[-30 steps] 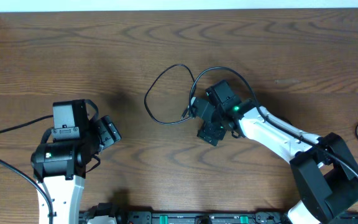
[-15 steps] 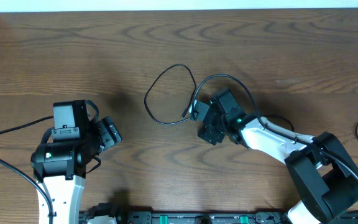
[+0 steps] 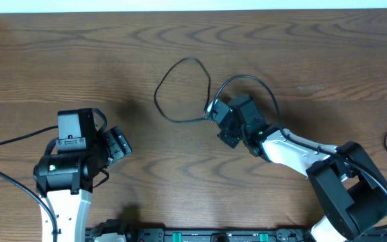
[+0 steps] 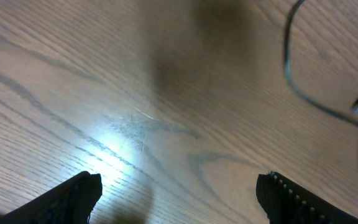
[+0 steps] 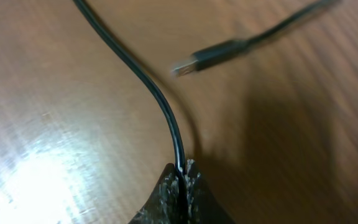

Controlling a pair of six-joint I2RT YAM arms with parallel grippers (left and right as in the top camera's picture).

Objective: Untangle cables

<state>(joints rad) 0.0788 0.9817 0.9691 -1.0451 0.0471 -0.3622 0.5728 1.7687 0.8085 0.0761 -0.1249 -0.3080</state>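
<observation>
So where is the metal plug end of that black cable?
In the right wrist view the plug is near the top centre, over the wooden table, just beyond the right pincer, which is shut on the black cable.

Overhead looks straight down; wrist views close, low, sharing cable (image 5: 148,81).

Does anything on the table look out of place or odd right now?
Only the black cable: it curls into loose loops at mid-table, its plug lying free on the wood, with the right gripper pinched shut on the cord. Nothing looks spilled or damaged.
</observation>
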